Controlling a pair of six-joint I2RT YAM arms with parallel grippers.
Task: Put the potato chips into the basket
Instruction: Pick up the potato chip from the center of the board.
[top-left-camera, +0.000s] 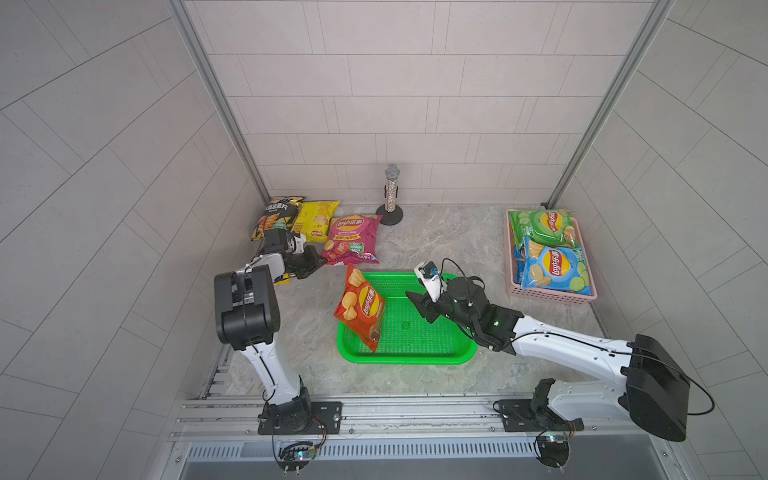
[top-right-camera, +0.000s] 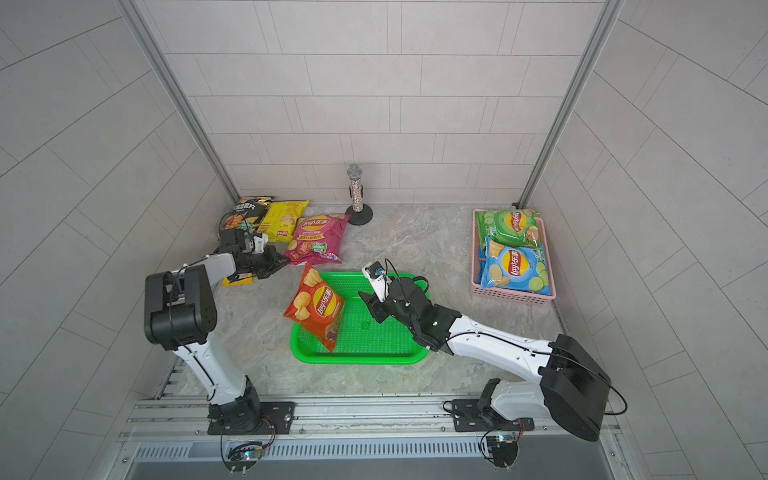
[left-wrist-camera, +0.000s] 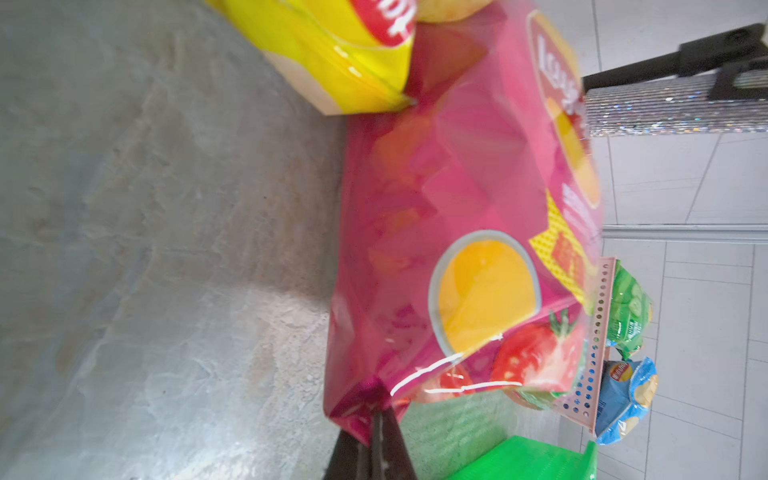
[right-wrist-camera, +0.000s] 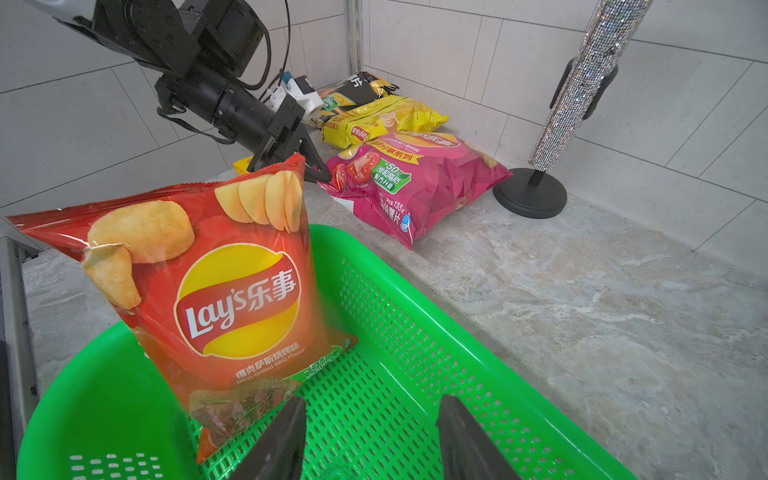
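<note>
The left end effector (top-left-camera: 316, 263) is pressed together on a corner of the magenta chip bag (top-left-camera: 353, 239). That bag lies on the bench (top-left-camera: 449, 241), touching a yellow chip bag (top-left-camera: 316, 220) with a black chip bag (top-left-camera: 276, 216) beside it, near the back wall. The right end effector (right-wrist-camera: 372, 419) is spread and grips nothing, hovering over the green basket (top-left-camera: 419, 338). A red-orange chip bag (top-left-camera: 360, 309) stands tilted in that basket, leaning over the rim nearer the left arm. Well apart, a pink basket (top-left-camera: 552, 296) holds a green chip bag (top-left-camera: 540, 226) and a blue chip bag (top-left-camera: 555, 266).
</note>
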